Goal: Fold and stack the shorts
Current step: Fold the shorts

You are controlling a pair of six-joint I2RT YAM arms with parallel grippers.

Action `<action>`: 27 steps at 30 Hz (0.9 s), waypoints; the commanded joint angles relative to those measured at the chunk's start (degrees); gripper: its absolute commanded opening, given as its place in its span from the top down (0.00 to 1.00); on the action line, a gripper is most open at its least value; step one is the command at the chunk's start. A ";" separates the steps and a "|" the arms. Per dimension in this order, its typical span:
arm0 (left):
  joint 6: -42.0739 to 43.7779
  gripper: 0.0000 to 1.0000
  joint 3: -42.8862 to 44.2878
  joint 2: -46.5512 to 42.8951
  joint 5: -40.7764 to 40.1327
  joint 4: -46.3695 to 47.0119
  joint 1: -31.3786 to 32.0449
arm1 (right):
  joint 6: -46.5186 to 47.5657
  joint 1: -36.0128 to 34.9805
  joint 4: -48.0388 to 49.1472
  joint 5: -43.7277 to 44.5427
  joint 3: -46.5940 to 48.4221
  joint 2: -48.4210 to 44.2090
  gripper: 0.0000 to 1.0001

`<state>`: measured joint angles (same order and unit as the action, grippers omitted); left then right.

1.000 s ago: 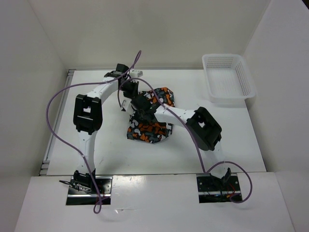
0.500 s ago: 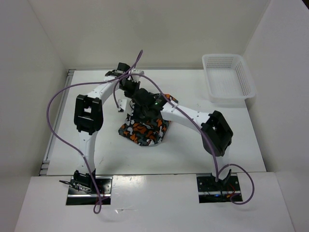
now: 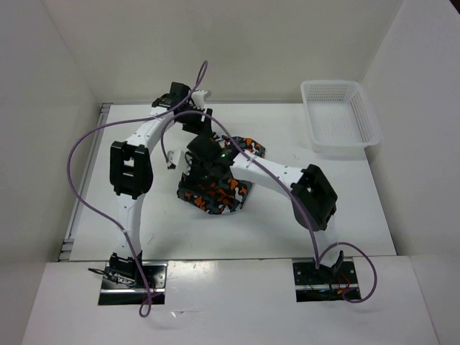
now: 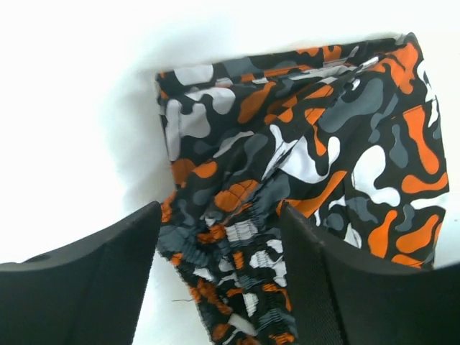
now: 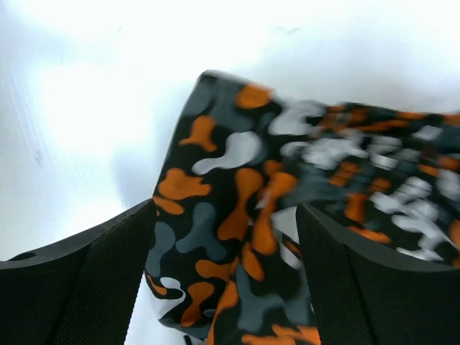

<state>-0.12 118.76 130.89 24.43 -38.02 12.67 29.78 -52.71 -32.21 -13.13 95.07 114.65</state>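
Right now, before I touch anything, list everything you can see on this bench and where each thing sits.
shorts: one, orange, white, grey and black blotches, bunched at the middle of the table.
basket: one, white mesh, far right corner of the table, apart from the shorts.
table: one, white, under everything.
cables: two, purple, one trailing from each arm.
left arm: one, white with black joints, reaching in to the shorts.
right arm: one, white with black joints, reaching in from the other side.
left pincer: one, black, open, over the shorts.
right pincer: one, black, open, over the shorts.
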 commanded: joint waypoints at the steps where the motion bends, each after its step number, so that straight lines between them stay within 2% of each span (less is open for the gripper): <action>1: 0.12 0.17 2.09 -4.57 1.68 0.23 -1.06 | -12.43 6.01 7.85 1.44 4.78 -9.52 0.18; 4: 0.12 0.13 1.05 -9.14 2.29 0.23 -2.65 | -17.10 11.56 7.86 3.27 1.63 -10.24 0.29; 8: 0.12 0.11 -7.03 -15.48 2.29 -2.57 -4.23 | -23.61 22.71 7.86 5.82 -3.04 -9.62 0.48; 10: 0.12 0.13 -14.41 -18.37 2.29 -4.07 -4.23 | -25.20 24.84 8.48 5.83 -6.02 -9.62 0.55; 15: 0.12 0.19 -27.51 -20.94 4.40 -5.93 -4.23 | -32.58 29.84 9.17 3.02 -10.94 -7.61 0.55; 20: 0.12 0.20 -32.97 -20.41 5.63 -3.92 -1.95 | -36.98 31.79 9.71 0.48 -13.67 -4.27 0.48; 24: 0.12 0.19 -35.35 -18.49 2.30 -1.18 -1.42 | -41.19 32.32 9.71 0.47 -15.43 -2.16 0.45; 27: 0.12 0.25 -36.58 -17.08 1.77 -1.18 -0.81 | -44.88 33.64 9.71 4.15 -15.96 -0.66 0.43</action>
<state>-0.27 82.72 112.66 26.87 -41.23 11.62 -9.54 -20.45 -23.77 -11.20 79.90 112.90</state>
